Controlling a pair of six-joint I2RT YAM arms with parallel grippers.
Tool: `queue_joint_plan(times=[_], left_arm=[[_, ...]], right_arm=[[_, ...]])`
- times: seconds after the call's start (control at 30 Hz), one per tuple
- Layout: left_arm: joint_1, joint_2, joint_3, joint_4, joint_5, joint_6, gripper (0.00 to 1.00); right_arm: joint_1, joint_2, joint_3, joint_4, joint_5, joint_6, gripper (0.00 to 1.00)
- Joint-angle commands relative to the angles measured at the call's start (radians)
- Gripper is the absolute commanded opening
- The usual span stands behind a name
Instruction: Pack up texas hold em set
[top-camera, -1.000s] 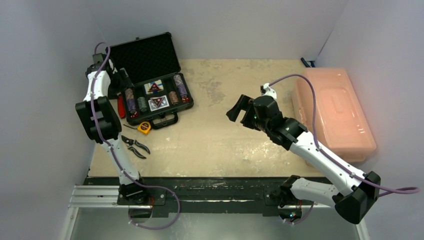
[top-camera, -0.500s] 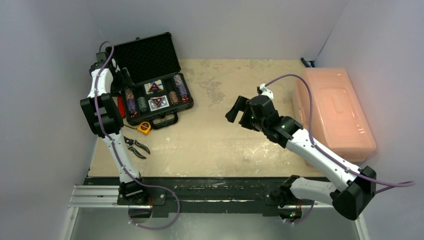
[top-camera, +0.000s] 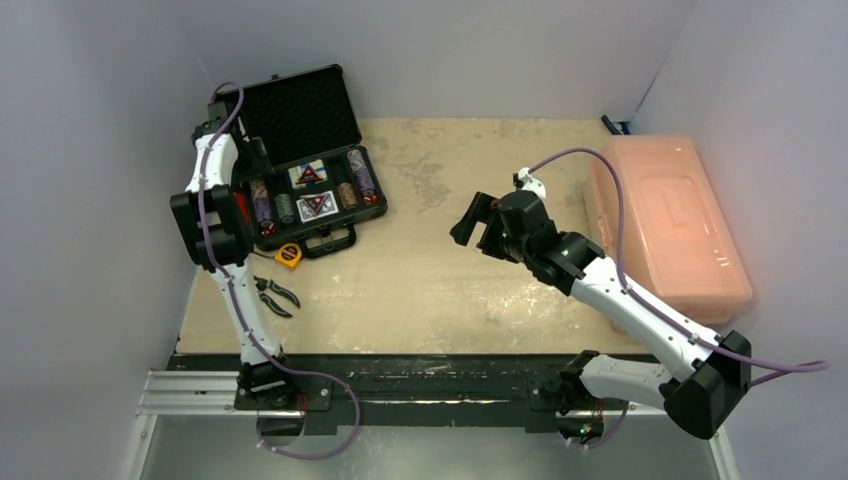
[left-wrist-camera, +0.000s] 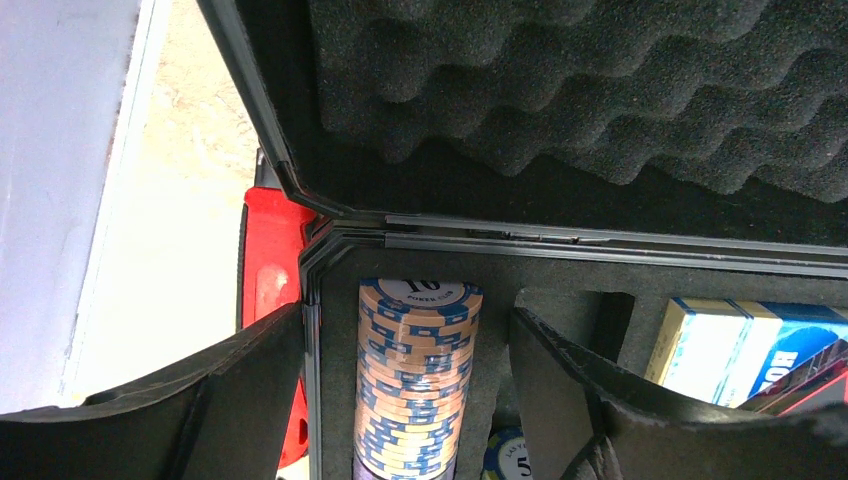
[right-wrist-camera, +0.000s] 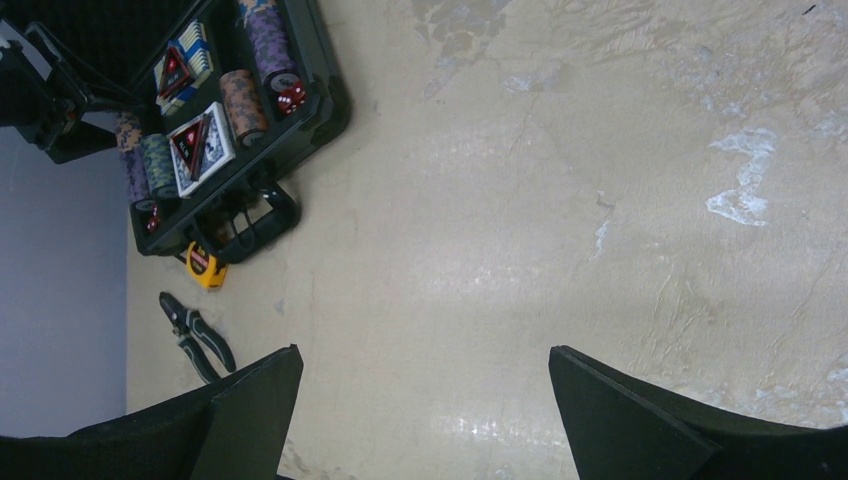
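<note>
While the case (top-camera: 292, 112) sits open at the far-left corner of the table (top-camera: 450, 290), lid propped up toward the back wall, the left gripper (left-wrist-camera: 405, 330) is down at its left far corner near the hinge. Jaws apart, nothing clamped: one finger is outside the case's left wall, over a red object (left-wrist-camera: 268, 270) lying just beside the case; the other is inside. The orange-and-blue chip stack (left-wrist-camera: 415, 390) lies in its foam slot between them, gaps showing on both sides. More chip stacks, two card decks (top-camera: 312, 190) and red dice (right-wrist-camera: 290, 96) are in the tray. Right gripper (right-wrist-camera: 425, 352) hangs over bare table mid-workspace, well apart from the case, jaws wide and empty. Yellow tape measure (top-camera: 289, 256) is just by the case handle, pliers (top-camera: 272, 296) nearer the arm bases. Pink bin (top-camera: 665, 225) is closed, far right.
</note>
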Motion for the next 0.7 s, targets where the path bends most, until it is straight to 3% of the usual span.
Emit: queue_joint_plan(times=[0.0, 0.43, 0.67], left_arm=[[-0.063, 0.010, -0.002, -0.048, 0.024, -0.039, 0.71], [-0.206, -0.054, -0.104, -0.023, -0.002, -0.087, 0.53], [-0.264, -0.104, -0.174, -0.003, 0.024, -0.118, 0.53]], right_arm=[[-0.004, -0.021, 0.006, 0.017, -0.013, -0.012, 0.99], [-0.004, -0.052, -0.009, 0.013, -0.014, -0.003, 0.99], [-0.004, -0.058, -0.011, 0.014, -0.021, 0.000, 0.99]])
